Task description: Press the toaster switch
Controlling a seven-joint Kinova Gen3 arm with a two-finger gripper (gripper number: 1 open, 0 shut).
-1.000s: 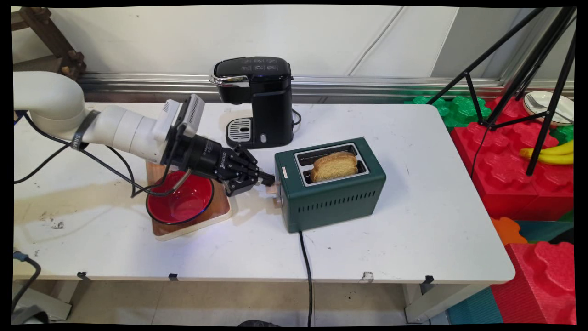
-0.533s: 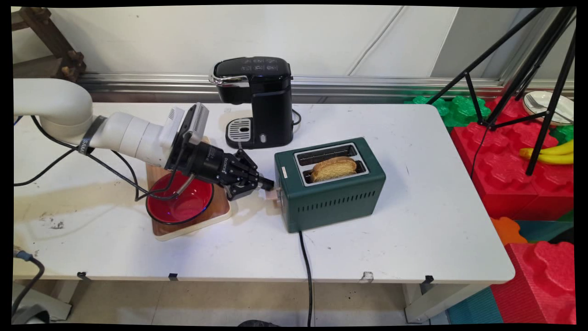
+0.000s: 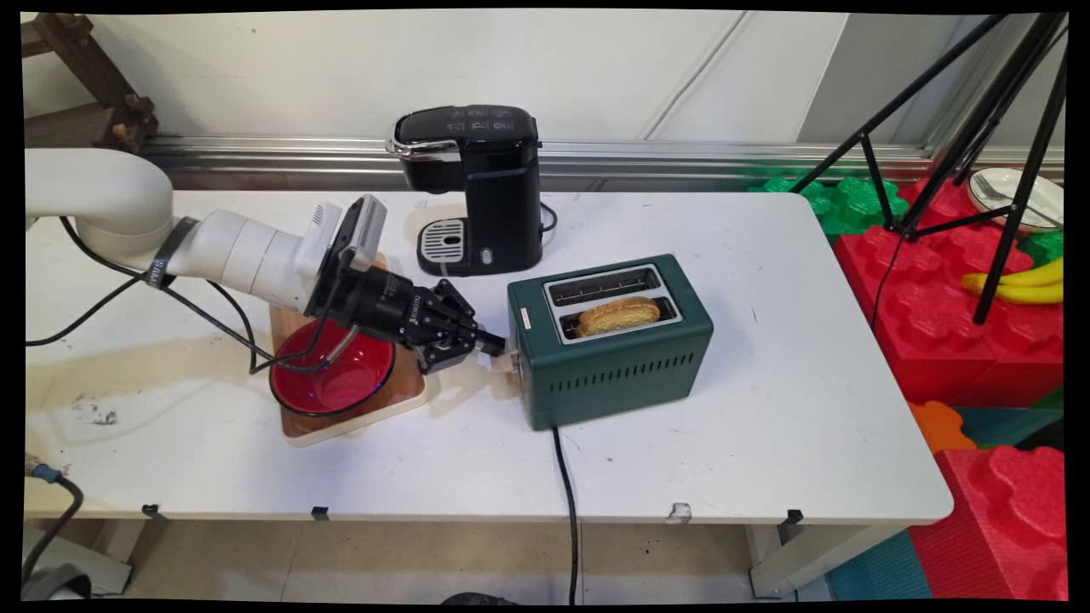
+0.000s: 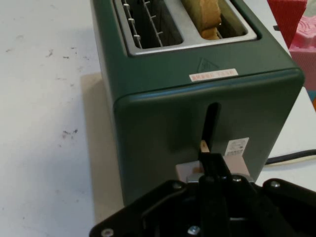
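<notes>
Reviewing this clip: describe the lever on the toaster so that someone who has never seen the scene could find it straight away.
Start at the dark green toaster in the middle of the white table, with one slice of toast in its near slot. On its left end face a vertical slot runs down; the lever is the pale tab low in that slot, right at the black gripper.

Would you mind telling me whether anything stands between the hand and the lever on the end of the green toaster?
Nothing visible does. The hand is already at the lever on the toaster, its closed fingers resting on top of it. The red bowl sits behind the hand, out of the way.
</notes>
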